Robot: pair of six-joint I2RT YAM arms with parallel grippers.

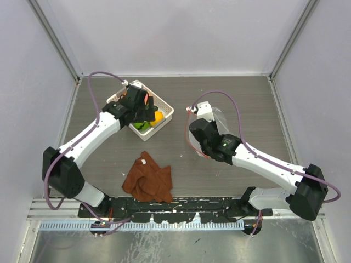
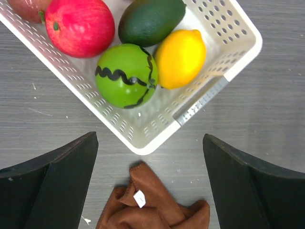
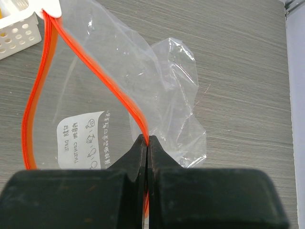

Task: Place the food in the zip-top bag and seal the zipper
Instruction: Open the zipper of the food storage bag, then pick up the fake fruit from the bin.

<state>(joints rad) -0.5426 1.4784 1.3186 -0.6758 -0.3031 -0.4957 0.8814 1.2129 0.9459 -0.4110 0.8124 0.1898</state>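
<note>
**A:** Where is the food?

**B:** In the white basket (image 2: 228,71), which sits near the far edge of the worktop, left of the middle. The left wrist view shows a red fruit (image 2: 78,26), a dark green one (image 2: 150,20), a bright green one with a black wavy line (image 2: 125,75), a yellow lemon (image 2: 180,58) and part of a peach-pink one (image 2: 24,8). They lie close together, touching.

**A:** And the left jaws?

**B:** They are spread wide above a corner of the basket and hold nothing. A crumpled brown cloth (image 1: 148,178) lies toward the near edge, apart from the basket.

**A:** The zip-top bag?

**B:** The zip-top bag (image 3: 164,81) is held up above the worktop right of the middle, toward the far edge, with a white label (image 3: 83,138) showing through the plastic. Its mouth gapes, with the two sides of the zipper (image 3: 102,78) bowed apart.

**A:** The right jaws?

**B:** They are pressed together on one side of the zipper, and the orange strip runs straight into the pinch.
</note>
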